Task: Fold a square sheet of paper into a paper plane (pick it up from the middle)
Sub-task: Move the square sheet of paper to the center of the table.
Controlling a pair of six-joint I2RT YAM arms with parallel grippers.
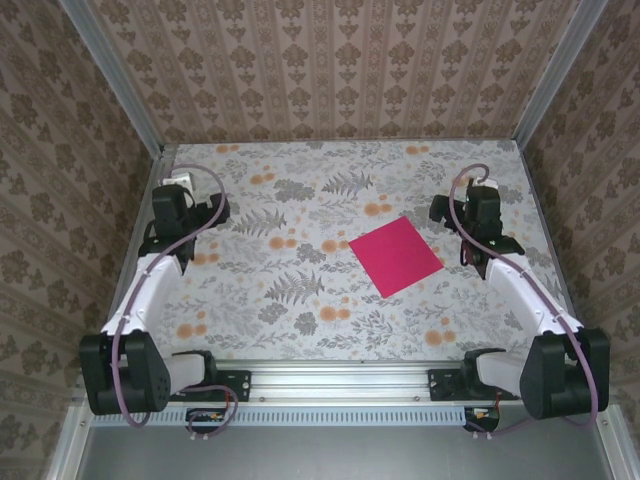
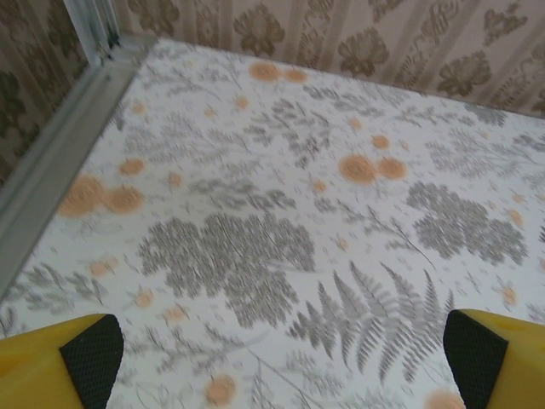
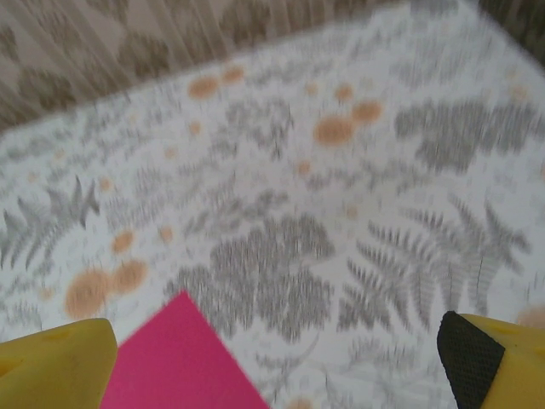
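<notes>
Over on the right half of the surface (image 1: 300, 200), the square sheet of paper (image 1: 396, 256) is lying flat, turned a bit so it sits like a diamond, with no folds in it that I can make out, so we're right at the start. The right pincer (image 1: 478, 215) sits just beside the sheet's right side, a little farther back, fingers spread wide with nothing between them. From its own camera one pink corner of the sheet (image 3: 179, 362) pokes in at the bottom left, so the right pincer (image 3: 281, 358) isn't over the middle yet. The left pincer (image 1: 185, 205) is way off at the far left, well apart from the paper, also spread and empty; its wrist view has the left pincer (image 2: 281, 358) over bare floral print. My take on doing the pickup well: slide the right one left and nearer until the centre of the sheet sits between its fingers, not a corner or edge. Then come straight down with the pads (image 3: 470, 358) landing lightly on the paper. Thin flat paper gives no lip to grab, so closing gently to bunch up a small ridge in the middle seems the way. Press too hard and it'll probably just skid or crumple.
</notes>
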